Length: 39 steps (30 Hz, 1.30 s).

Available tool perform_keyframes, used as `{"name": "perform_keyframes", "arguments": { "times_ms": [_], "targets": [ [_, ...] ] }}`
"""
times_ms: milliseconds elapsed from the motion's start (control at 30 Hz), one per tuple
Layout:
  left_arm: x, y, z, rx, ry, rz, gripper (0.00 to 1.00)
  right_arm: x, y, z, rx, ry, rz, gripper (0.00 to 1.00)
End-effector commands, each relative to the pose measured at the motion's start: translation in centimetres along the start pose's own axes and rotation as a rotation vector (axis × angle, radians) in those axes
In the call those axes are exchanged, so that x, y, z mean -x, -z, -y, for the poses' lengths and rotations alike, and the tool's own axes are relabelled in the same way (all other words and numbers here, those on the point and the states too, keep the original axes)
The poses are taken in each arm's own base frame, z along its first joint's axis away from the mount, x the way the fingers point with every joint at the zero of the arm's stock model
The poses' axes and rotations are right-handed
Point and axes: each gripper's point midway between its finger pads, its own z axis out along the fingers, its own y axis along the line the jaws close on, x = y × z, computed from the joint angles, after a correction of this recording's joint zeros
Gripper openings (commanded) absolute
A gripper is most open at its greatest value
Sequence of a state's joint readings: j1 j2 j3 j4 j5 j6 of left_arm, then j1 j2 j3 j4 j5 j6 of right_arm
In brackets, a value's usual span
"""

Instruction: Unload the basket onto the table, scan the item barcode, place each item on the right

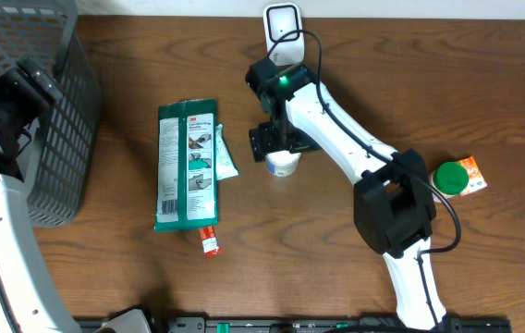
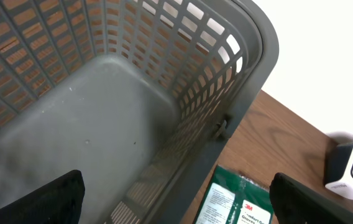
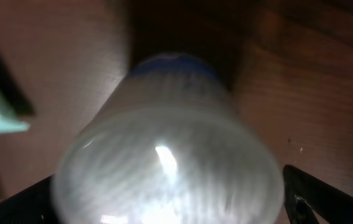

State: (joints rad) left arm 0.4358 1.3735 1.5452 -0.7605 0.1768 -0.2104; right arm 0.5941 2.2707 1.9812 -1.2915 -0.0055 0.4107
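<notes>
White plastic bottle [image 3: 164, 143] stands upright directly beneath my right gripper [image 1: 277, 148], long axis pointing up at me, my jaws spread wide, gripping nothing.

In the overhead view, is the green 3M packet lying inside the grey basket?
No, the green packet lies flat on the wooden table beside the basket, outside its wall.

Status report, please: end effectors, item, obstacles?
Left end effector open above basket. Right end effector open, straddling white bottle on table. Tube close beside bottle, apart; scanner just beyond.
</notes>
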Motion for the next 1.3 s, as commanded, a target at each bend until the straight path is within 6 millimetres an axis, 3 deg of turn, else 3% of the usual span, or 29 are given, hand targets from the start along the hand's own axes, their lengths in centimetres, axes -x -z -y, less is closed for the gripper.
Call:
{"name": "perform_keyframes", "arguments": {
  "times_ms": [0, 433, 1000, 1133, 1267],
  "targets": [
    [0.3, 0.2, -0.1, 0.005, 0.006, 0.011, 0.93, 0.0, -0.3, 0.2, -0.027, -0.057, 0.028, 0.99],
    [0.3, 0.2, -0.1, 0.005, 0.006, 0.011, 0.93, 0.2, -1.5, -1.3, 0.031, -0.045, 0.041, 0.95],
    [0.3, 0.2, -0.1, 0.005, 0.006, 0.011, 0.93, 0.5, -1.5, -1.4, 0.038, -0.042, 0.054, 0.66],
    [0.3, 0.2, -0.1, 0.005, 0.006, 0.011, 0.93, 0.8, -0.1, -1.6, 0.049, -0.006, 0.082, 0.52],
    [0.3, 0.2, -0.1, 0.005, 0.006, 0.01, 0.93, 1.5, 3.9, -1.8, 0.076, 0.05, 0.162, 0.48]
  ]
}}
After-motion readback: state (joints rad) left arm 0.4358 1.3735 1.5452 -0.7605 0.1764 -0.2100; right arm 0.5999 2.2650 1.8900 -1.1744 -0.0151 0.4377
